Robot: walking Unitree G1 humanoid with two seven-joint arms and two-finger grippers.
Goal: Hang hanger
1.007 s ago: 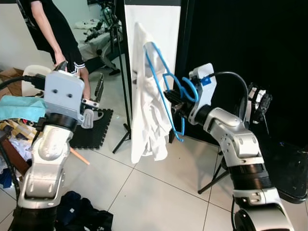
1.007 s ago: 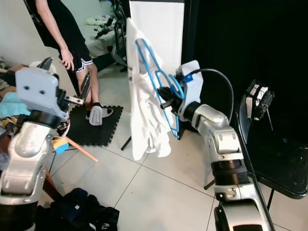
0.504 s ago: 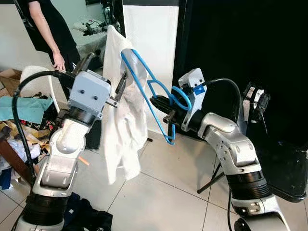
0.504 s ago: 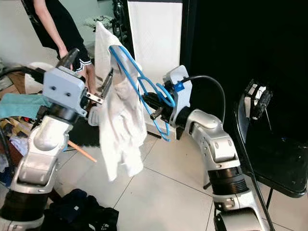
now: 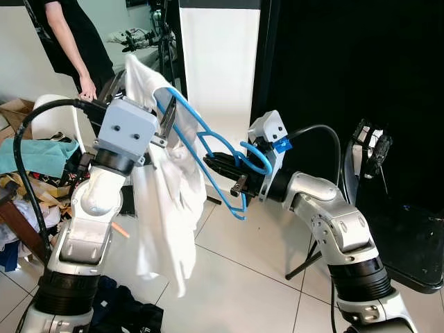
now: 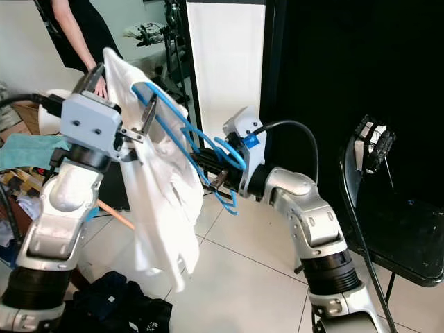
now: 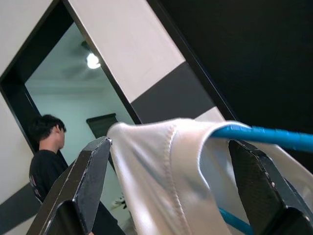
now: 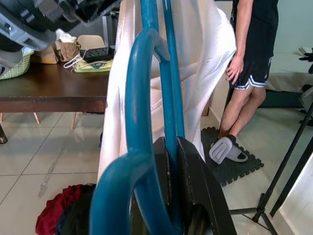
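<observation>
Two grippers are raised in front of the robot, with one blue hanger [image 5: 208,149] between them. The right gripper [image 5: 220,166] is clenched on the hanger's lower part, next to its hook; the right wrist view shows the blue rods pinched between the black fingers [image 8: 195,181]. The hanger is held in the air, tilted, its long side running up towards the robot's left.

A white shirt [image 5: 163,201] is draped over the hanger's upper end and hangs down in loose folds above the tiled floor [image 5: 236,277]. The left gripper [image 5: 142,104] is at that upper end, its fingers [image 7: 83,191] spread apart with the shirt's top fold and the blue rod passing between them. From the pictures I cannot tell whether those fingers touch the cloth.

Behind the shirt stands a tall white panel [image 5: 218,69] beside a black curtain [image 5: 347,69]. A person [image 5: 69,41] in black clothes stands at the far left. Dark clothes [image 5: 121,312] lie on the floor near the left arm's base. A black chair [image 5: 416,257] stands at the right.
</observation>
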